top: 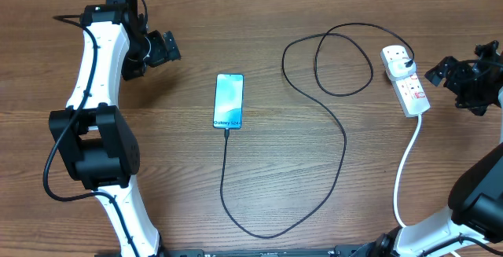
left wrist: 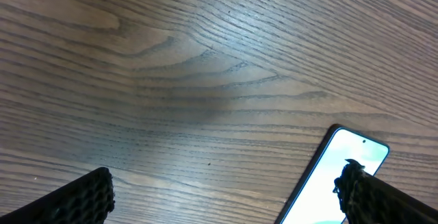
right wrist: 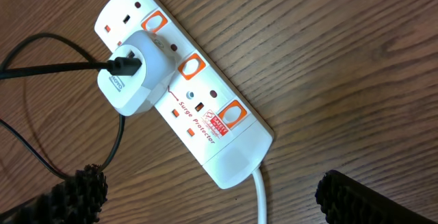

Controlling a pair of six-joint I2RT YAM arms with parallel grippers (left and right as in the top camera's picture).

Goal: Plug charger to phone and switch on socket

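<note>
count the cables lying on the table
2: the black charger cable looping from the white power strip to the phone, and the strip's white cord running toward the near edge.

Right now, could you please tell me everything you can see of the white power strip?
The power strip is white plastic, elongated, lying flat and diagonal on the wooden table. It has orange-framed switches and red "Surge Protector" print. A white adapter sits plugged in, carrying the black cable; a thick white cord leaves one end.
</note>
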